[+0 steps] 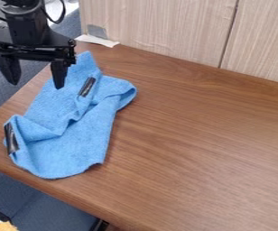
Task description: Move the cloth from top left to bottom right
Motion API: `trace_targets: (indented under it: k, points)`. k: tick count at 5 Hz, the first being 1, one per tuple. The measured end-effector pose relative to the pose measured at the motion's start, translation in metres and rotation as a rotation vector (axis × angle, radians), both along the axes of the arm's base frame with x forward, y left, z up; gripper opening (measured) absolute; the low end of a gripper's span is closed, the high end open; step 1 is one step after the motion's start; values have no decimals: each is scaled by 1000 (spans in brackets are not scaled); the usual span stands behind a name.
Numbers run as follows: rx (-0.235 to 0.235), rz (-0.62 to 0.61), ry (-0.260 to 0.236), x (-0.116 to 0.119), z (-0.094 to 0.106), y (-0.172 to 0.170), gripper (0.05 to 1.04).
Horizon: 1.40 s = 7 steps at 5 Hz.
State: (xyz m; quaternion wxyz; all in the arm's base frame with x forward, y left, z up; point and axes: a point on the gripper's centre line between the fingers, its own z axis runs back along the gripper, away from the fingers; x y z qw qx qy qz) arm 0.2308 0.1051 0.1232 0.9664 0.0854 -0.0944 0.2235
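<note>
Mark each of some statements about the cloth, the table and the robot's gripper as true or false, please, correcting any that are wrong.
1. The blue cloth lies on the wooden table. True.
2. The gripper's jaws are closed tightly on the cloth. False: the jaws of the gripper stand wide apart, with no cloth clamped between them.
3. Two black strips, an upper one and a lower one, show on the cloth. True.
4. The cloth is spread smooth, without a fold. False: it is creased and partly folded over.
5. The cloth lies toward the left of the view. True.

Black arm (28, 28), looping black cable (63, 12), tapered-fingered claw (36, 85).
</note>
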Motion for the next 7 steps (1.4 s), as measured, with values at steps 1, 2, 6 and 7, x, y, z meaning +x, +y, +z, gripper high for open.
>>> trace_targets:
  k: [1, 2, 6, 7]
  points:
    - [-10, 3, 20, 0, -6, -1, 1000]
    - [-29, -20, 47, 22, -14, -6, 1000]
    - [-101, -45, 75, 83, -73, -3, 1000]
    - [-105, -31, 107, 83, -97, 0, 1000]
